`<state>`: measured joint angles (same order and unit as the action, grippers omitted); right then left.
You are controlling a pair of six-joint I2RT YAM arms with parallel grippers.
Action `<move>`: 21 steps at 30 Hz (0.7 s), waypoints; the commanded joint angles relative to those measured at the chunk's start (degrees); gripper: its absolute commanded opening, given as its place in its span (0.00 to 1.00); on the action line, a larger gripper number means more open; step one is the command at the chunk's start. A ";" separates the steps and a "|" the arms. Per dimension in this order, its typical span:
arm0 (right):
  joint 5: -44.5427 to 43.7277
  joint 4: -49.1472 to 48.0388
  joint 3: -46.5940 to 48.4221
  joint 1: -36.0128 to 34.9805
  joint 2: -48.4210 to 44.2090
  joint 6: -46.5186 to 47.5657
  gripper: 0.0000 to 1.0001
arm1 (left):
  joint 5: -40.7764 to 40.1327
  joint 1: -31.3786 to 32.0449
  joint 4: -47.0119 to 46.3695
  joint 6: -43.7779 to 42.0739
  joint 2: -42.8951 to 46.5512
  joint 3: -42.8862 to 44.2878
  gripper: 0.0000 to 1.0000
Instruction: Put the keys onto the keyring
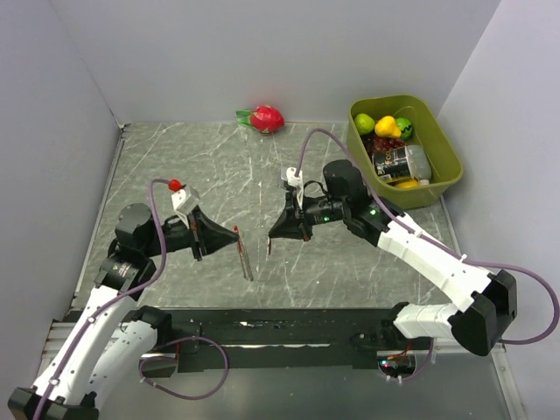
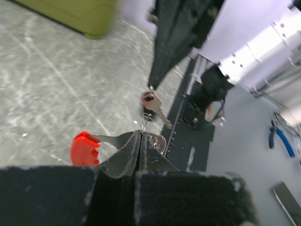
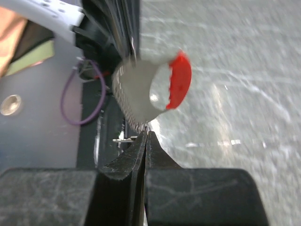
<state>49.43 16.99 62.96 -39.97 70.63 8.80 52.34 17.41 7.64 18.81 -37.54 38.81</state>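
Observation:
The keyring (image 1: 244, 259) hangs from my left gripper (image 1: 233, 234), which is shut on its thin wire loop; a red crescent sits at its top and a silvery strip dangles below. From the left wrist, the red piece (image 2: 84, 149) lies left of the shut jaws of the left gripper (image 2: 141, 133). A small key (image 1: 269, 248) hangs from my right gripper (image 1: 272, 234), which is shut on it a short gap to the right of the keyring. The key (image 2: 153, 101) dangles just beyond the ring. In the right wrist view, the keyring (image 3: 141, 94) fills the space above the right gripper (image 3: 146, 134).
A red dragon fruit (image 1: 266, 118) lies at the table's back edge. A green bin (image 1: 446, 153) with fruit and a can stands at the back right. A black strip (image 1: 289, 328) runs along the near edge between the arm bases.

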 commanded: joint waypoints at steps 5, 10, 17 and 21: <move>7.26 2.87 7.09 0.15 3.63 2.10 0.00 | -6.01 9.66 -1.84 -3.16 -3.94 2.32 0.01; 8.49 0.85 6.74 0.15 3.72 0.61 0.00 | -8.83 10.54 -3.59 -2.20 -3.50 2.15 0.01; 9.72 -1.00 6.56 -0.55 4.78 -0.89 0.00 | -11.89 13.26 -4.47 -1.58 -5.88 2.77 0.01; 10.07 -0.91 7.09 -0.90 5.39 -1.06 0.00 | -14.45 15.28 -5.18 -1.41 -6.93 2.94 0.01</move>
<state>57.78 18.37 67.59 -40.27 75.57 8.43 40.95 30.85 6.61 17.02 -43.83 38.92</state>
